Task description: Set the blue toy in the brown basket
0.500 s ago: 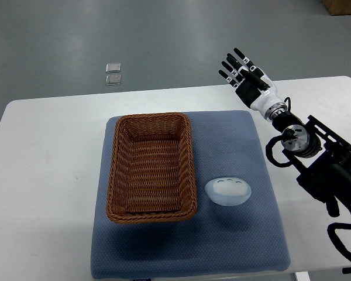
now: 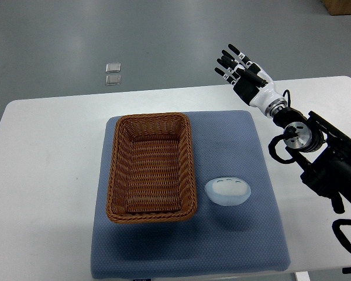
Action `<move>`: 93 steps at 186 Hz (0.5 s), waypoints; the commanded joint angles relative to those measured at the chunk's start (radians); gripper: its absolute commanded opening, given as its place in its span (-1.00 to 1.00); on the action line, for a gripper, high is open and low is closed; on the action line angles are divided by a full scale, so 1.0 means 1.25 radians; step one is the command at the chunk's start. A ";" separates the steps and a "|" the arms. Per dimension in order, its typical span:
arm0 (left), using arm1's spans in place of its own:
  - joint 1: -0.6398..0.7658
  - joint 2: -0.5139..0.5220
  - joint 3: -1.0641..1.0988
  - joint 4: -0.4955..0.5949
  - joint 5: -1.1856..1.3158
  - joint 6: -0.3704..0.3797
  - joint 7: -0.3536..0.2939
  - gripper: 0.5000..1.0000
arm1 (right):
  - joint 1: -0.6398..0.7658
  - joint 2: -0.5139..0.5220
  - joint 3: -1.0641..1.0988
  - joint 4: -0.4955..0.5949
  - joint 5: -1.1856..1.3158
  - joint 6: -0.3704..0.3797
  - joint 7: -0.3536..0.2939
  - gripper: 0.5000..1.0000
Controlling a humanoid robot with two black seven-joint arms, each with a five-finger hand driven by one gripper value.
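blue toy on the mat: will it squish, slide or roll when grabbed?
The blue toy looks like a rounded, puffy oval, so probably soft and light. It lies flat and wide, so rolling seems unlikely. The textured blue mat should limit sliding. Its low dome may slip from fingertips.

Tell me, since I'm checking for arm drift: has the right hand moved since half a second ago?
Yes. The right hand shifted slightly up and left, further past the white table's far edge, fingers spread.

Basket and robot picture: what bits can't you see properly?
- Top view: the right hand's arm is cut off by the right edge.
- The left arm is outside the picture.
- The brown basket's outer left and far sides are hidden by its own rim.
- The small clear things on the floor are too small to identify.
- The blue toy's underside is hidden.
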 commanded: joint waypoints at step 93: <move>-0.012 0.000 -0.001 0.000 0.000 -0.001 0.000 1.00 | 0.416 -0.445 -0.775 0.383 -0.415 0.198 -0.037 0.64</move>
